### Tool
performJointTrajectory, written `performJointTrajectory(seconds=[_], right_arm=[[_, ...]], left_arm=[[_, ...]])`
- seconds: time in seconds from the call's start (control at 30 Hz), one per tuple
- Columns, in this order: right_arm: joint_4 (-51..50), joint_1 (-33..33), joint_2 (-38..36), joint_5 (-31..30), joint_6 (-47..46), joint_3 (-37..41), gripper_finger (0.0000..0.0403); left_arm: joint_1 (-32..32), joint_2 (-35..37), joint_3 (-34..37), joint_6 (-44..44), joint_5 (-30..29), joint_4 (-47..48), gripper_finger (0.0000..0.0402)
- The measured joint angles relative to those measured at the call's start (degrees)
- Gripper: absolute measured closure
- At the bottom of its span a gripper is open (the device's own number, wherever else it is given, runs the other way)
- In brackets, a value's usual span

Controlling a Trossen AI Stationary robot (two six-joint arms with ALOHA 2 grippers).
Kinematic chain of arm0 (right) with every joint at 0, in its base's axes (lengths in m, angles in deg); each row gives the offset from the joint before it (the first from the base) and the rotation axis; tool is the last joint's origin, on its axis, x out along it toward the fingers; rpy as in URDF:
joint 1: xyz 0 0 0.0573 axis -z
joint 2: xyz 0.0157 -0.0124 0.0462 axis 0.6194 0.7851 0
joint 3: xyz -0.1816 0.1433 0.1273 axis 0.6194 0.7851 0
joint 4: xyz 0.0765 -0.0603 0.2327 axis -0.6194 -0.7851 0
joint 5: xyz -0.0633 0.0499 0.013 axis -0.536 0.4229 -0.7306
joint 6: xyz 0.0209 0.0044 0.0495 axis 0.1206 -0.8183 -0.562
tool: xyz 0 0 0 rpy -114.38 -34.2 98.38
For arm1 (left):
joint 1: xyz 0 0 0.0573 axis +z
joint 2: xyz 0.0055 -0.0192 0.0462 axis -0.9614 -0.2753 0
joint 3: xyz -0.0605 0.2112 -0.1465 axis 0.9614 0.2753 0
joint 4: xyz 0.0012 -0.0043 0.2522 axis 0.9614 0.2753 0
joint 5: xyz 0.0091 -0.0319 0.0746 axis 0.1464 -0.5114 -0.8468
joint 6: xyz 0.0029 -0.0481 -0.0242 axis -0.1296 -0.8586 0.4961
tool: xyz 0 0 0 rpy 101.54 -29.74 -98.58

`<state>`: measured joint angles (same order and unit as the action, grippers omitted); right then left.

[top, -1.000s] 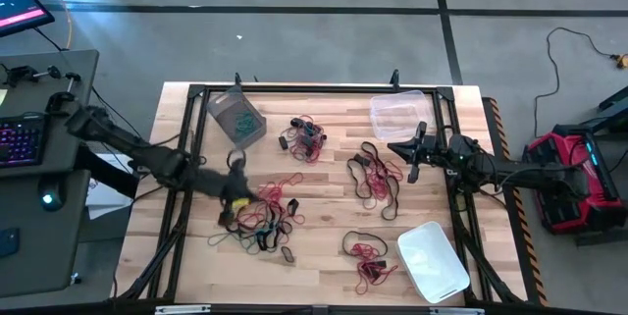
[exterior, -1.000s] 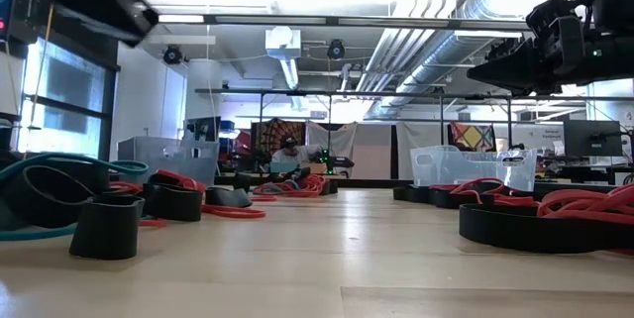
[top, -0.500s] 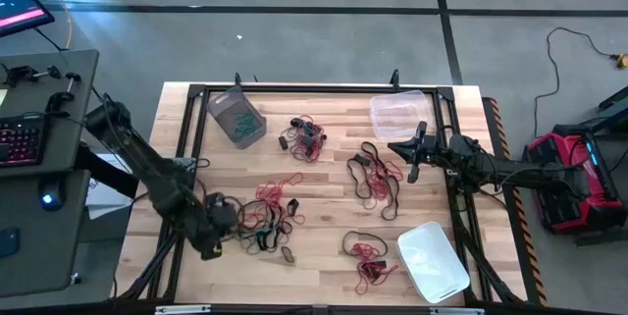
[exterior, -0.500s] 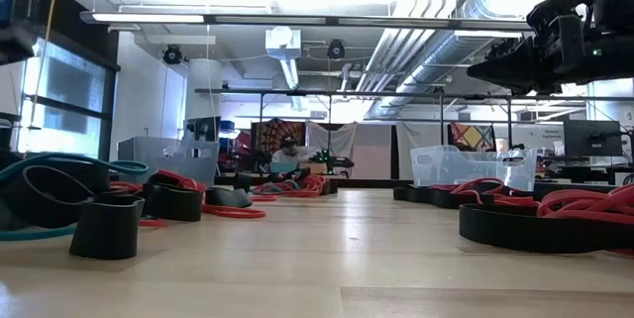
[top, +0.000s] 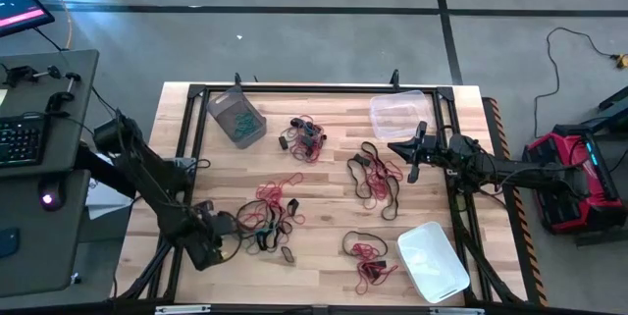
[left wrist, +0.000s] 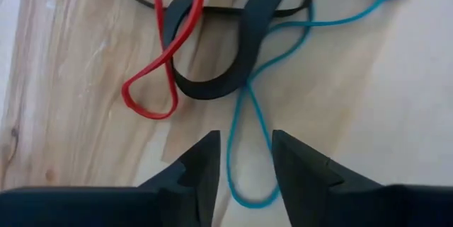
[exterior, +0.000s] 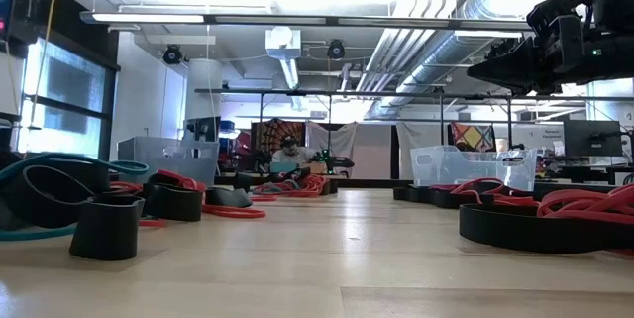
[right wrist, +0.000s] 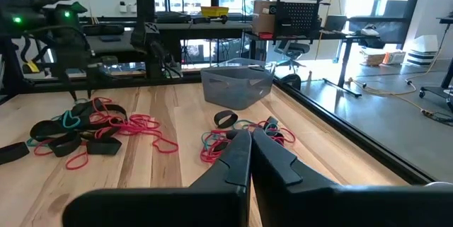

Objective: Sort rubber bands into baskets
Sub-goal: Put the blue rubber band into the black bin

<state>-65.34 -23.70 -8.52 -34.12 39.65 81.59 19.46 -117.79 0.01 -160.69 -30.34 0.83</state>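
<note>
Grey floor (top: 294, 30), ceiling ducts (exterior: 436, 31) overhead

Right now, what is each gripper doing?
Left gripper: open, straddling a teal rubber band, holding nothing.
Right gripper: shut, empty, raised above the table.

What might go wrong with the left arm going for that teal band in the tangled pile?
The left hand straddles a teal band whose loop runs under a black band beside a red band. Closing and lifting may drag those along, mixing colours. The thin band lies flat on the table, so the fingers could miss it.
</note>
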Motion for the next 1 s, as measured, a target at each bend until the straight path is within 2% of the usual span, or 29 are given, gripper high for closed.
performJointTrajectory(seconds=[0.17, 0.33, 0.47, 0.63, 0.83, 1.0], right_arm=[[0.0, 0.0, 0.0, 0.0, 0.0, 0.0, 0.0403], [0.0, 0.0, 0.0, 0.0, 0.0, 0.0, 0.0403], [0.0, 0.0, 0.0, 0.0, 0.0, 0.0, 0.0403], [0.0, 0.0, 0.0, 0.0, 0.0, 0.0, 0.0403], [0.0, 0.0, 0.0, 0.0, 0.1, 0.0, 0.0403], [0.0, 0.0, 0.0, 0.0, 0.5, 0.0, 0.0403]], left_arm=[[0.1, -2.7, 0.0, -0.9, -0.2, -0.1, 0.0263], [0.1, -4.0, -0.1, -2.9, -0.2, -0.3, 0.0271], [0.2, -4.0, 0.0, -2.9, 0.7, -0.9, 0.0307], [0.2, -3.0, 0.1, 0.0, 2.4, -2.2, 0.0389], [0.1, -0.4, -2.1, 1.6, 3.8, 0.7, 0.04], [0.5, 2.8, -7.0, 2.1, -1.1, 7.5, 0.0401]])
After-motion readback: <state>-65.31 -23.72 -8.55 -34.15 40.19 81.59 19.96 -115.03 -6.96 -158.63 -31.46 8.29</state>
